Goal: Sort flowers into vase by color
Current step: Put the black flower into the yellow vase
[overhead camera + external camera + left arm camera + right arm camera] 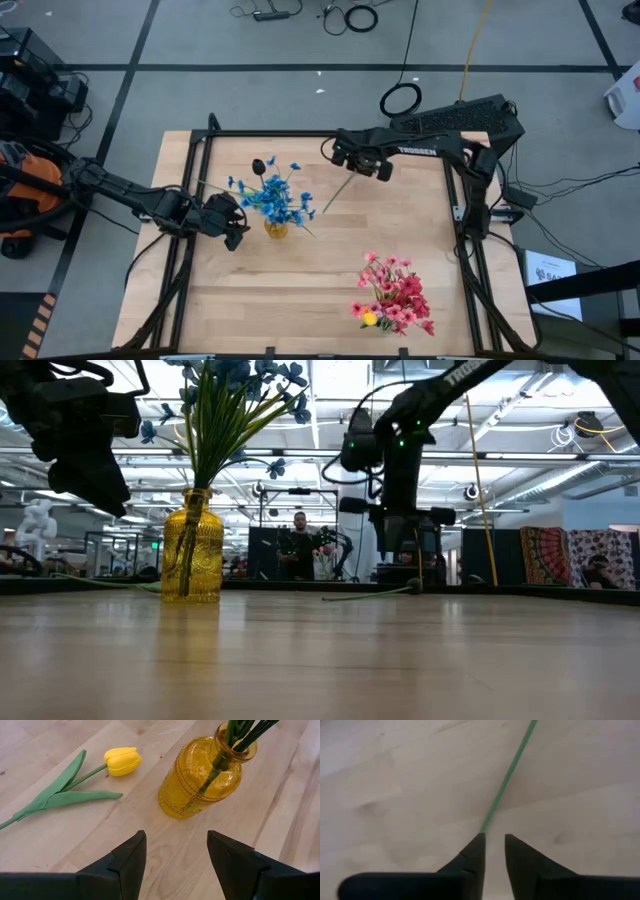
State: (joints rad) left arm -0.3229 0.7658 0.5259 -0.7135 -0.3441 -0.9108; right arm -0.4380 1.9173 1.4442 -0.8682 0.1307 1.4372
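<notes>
**Table layout, seen from above**

Vase [275, 229] with its spray of flowers [272, 195] stands just left of table [330, 290] centre. Left gripper [238, 222] sits beside it at 9 o'clock. A loose stem [338, 194] lies at the vase's 2 o'clock; right gripper [368, 166] is at its far end. A second bunch [393, 293] lies at 5 o'clock, near the front edge
</notes>
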